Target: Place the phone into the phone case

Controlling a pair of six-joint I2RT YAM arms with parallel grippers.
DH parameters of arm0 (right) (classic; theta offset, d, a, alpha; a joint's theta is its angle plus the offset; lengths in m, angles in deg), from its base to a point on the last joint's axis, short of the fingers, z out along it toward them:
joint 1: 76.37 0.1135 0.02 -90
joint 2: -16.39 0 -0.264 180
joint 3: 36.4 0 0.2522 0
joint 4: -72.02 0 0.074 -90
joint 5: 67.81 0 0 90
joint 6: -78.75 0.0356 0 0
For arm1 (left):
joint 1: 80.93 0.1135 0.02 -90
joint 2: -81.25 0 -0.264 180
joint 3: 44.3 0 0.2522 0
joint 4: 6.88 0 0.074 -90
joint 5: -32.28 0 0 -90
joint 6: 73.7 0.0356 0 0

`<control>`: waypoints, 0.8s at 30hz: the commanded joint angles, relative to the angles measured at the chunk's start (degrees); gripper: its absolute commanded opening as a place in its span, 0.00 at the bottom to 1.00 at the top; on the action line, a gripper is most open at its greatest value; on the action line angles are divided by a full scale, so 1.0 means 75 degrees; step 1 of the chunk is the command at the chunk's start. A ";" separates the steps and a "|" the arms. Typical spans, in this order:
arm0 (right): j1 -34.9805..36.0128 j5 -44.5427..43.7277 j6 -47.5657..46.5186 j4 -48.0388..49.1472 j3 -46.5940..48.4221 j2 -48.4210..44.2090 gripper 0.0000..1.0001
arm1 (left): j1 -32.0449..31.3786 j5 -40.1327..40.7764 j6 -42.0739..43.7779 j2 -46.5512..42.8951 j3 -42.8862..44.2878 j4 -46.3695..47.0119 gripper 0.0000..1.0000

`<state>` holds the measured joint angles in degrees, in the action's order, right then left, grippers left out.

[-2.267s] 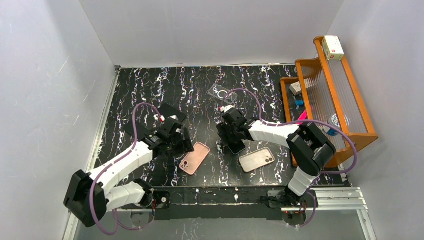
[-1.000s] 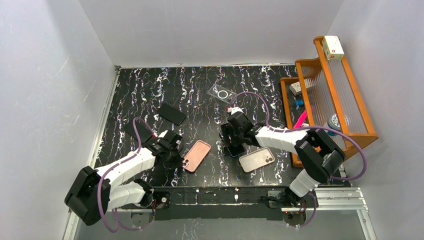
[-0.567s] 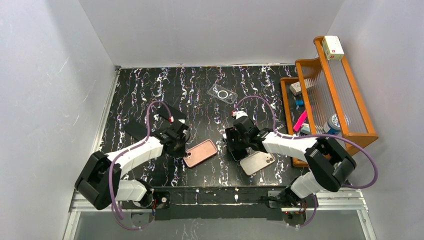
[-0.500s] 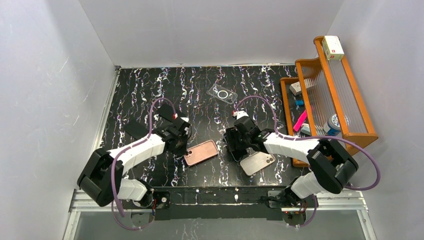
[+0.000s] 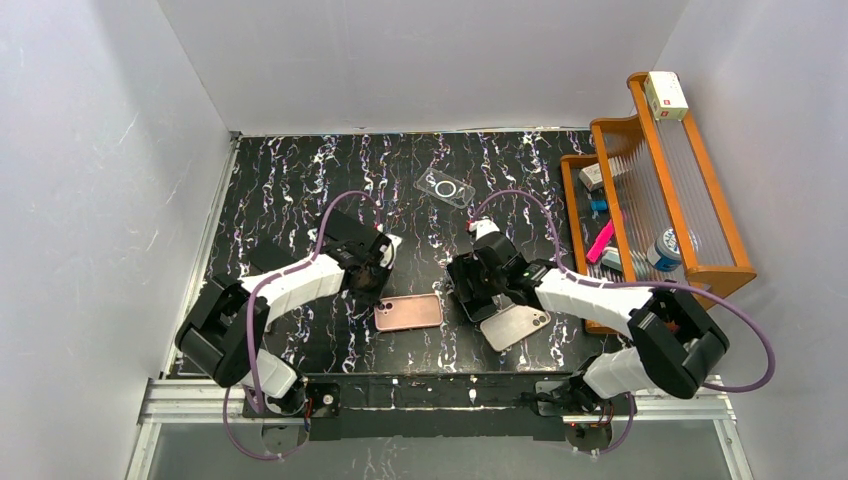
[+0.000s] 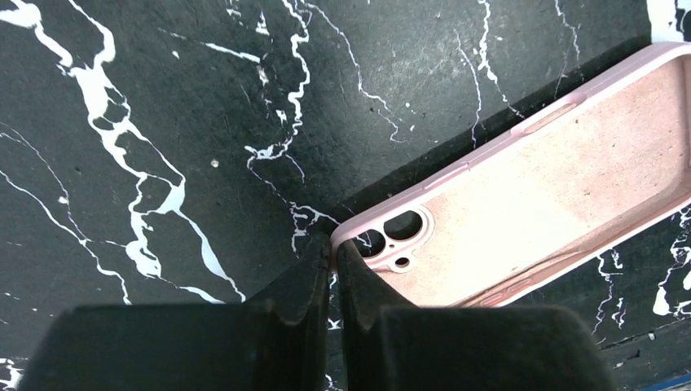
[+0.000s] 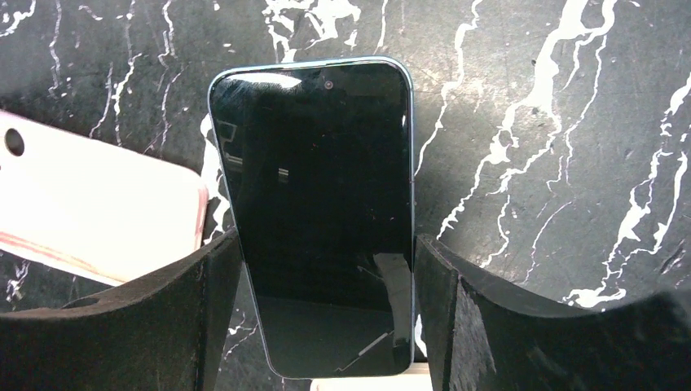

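A pink phone case [image 5: 410, 312] lies open side up near the table's front middle; its camera cut-out [image 6: 397, 228] shows in the left wrist view. My left gripper [image 5: 377, 293] [image 6: 334, 248] is shut, pinching the case's rim at the corner by the cut-out. The phone [image 7: 318, 187], black screen up with a thin blue edge, sits between the fingers of my right gripper [image 5: 475, 292] [image 7: 326, 239], which is shut on its long sides. It is just right of the case, whose pale pink end [image 7: 106, 212] shows at the left of the right wrist view.
A beige phone [image 5: 515, 325] lies camera side up, just near and right of my right gripper. A clear case [image 5: 445, 187] lies further back. A dark flat slab [image 5: 268, 260] lies at the left. A wooden rack [image 5: 690, 250] holding small items fills the right edge.
My left gripper has dragged the pink case from a slant to lying crosswise and nearer the centre. My right gripper has shifted slightly right and nearer with the phone.
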<state>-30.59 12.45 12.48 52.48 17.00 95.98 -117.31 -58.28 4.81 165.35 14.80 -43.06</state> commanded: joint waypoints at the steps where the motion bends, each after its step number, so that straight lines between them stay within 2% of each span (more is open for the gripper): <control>1: 0.0027 0.0529 -0.0323 0.0698 -0.0093 -0.0502 0.58 | -0.0003 0.0379 -0.0021 -0.0209 0.0425 -0.0238 0.08; 2: 0.0037 0.0647 -0.0374 0.0807 -0.0132 -0.0554 0.57 | 0.0009 0.0631 -0.0234 -0.0239 0.0524 -0.0381 0.14; 5: 0.0040 0.0849 -0.0511 0.1060 -0.0197 -0.0708 0.57 | 0.0101 0.0505 -0.0751 -0.0686 0.0596 -0.0379 0.41; 8: 0.0068 0.1120 -0.0753 0.1286 -0.0256 -0.0873 0.57 | 0.0459 0.0202 -0.1289 -0.1343 0.0586 -0.0311 0.55; 9: 0.0080 0.1230 -0.0826 0.1351 -0.0258 -0.0925 0.57 | 0.0758 0.0085 -0.1470 -0.1547 0.0568 -0.0312 0.58; 13: 0.0166 0.1795 -0.1277 0.1771 -0.0229 -0.1079 0.57 | 0.2427 -0.1839 -0.2141 -0.2281 0.0201 -0.0118 0.69; 16: 0.0261 0.2243 -0.1773 0.2072 -0.0092 -0.1048 0.57 | 0.3720 -0.3140 -0.2588 -0.2759 -0.0159 0.0109 0.94; 18: 0.0357 0.2526 -0.2220 0.2201 0.0050 -0.0939 0.57 | 0.4031 -0.3344 -0.2582 -0.2900 -0.0250 0.0052 0.98; 24: 0.0560 0.3444 -0.3588 0.3020 0.0181 -0.0608 0.57 | 0.4139 -0.3503 -0.2535 -0.3057 -0.0385 -0.0386 0.98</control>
<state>-27.16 31.05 -5.09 65.02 15.27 90.50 -86.62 -78.93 -13.18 144.41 13.25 -42.86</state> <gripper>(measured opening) 0.793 0.981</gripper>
